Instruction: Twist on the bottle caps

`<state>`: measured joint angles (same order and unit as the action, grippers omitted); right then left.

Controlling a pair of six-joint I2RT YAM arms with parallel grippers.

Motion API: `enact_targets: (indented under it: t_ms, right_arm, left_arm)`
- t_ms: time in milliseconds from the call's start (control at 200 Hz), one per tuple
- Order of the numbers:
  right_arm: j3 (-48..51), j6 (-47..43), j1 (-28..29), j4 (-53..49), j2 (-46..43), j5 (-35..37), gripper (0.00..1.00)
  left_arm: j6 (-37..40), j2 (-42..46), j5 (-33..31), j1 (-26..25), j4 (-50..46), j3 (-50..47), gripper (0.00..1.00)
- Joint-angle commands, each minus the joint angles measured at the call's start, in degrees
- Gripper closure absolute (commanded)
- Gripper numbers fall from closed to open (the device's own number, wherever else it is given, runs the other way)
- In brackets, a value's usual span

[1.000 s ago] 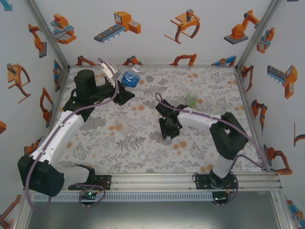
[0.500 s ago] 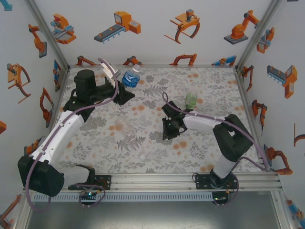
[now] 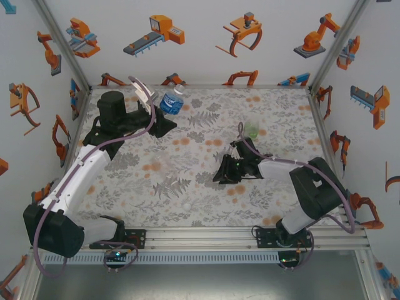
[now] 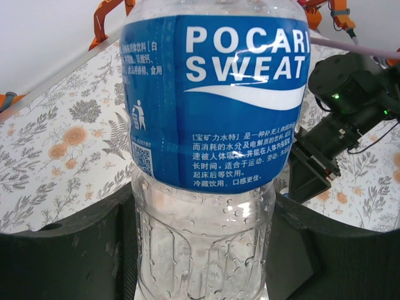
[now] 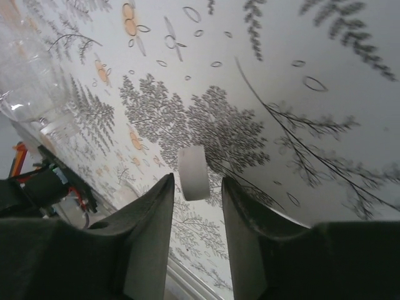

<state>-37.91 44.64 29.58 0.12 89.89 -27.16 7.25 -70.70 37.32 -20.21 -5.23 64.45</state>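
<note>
My left gripper (image 4: 203, 240) is shut on the lower clear body of the blue-labelled bottle (image 4: 212, 100), which is held up high over the back left of the table (image 3: 172, 102). My right gripper (image 5: 197, 182) is low over the table middle (image 3: 222, 174), open. A small white cap (image 5: 194, 172) sits on its edge between the two fingertips, with a narrow gap on each side. Another white cap (image 3: 185, 205) lies near the front of the mat. The green-tinted bottle (image 3: 251, 129) stands behind the right arm. A clear bottle (image 5: 31, 81) shows at the upper left of the right wrist view.
The floral mat (image 3: 187, 150) covers the table inside white walls with an aluminium frame. The left arm (image 3: 81, 175) stretches along the left side. The front rail (image 3: 206, 236) carries both bases.
The right arm has turned its wrist, its gripper now pointing left near the surface. The left arm and its bottle have not moved.
</note>
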Motion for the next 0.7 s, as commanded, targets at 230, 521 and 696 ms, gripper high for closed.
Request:
enact_targets:
  t_ms: [230, 521, 696]
  right_arm:
    - [-5.38, -6.25, 0.73, -21.79, -5.85, 17.42, 0.51]
    - [-15.37, -9.36, 9.69, -30.42, -4.54, 32.14, 0.50]
    - [-20.01, -9.54, 13.68, -31.73, 1.05, 34.77, 0.50]
  left_arm:
    - [0.50, -0.01, 1.22, 0.57, 0.07, 0.09, 1.00]
    - [0.42, 0.11, 1.48, 0.79, 0.20, 0.09, 1.00]
    - [0.31, 0.03, 1.73, 0.92, 0.23, 0.09, 1.00]
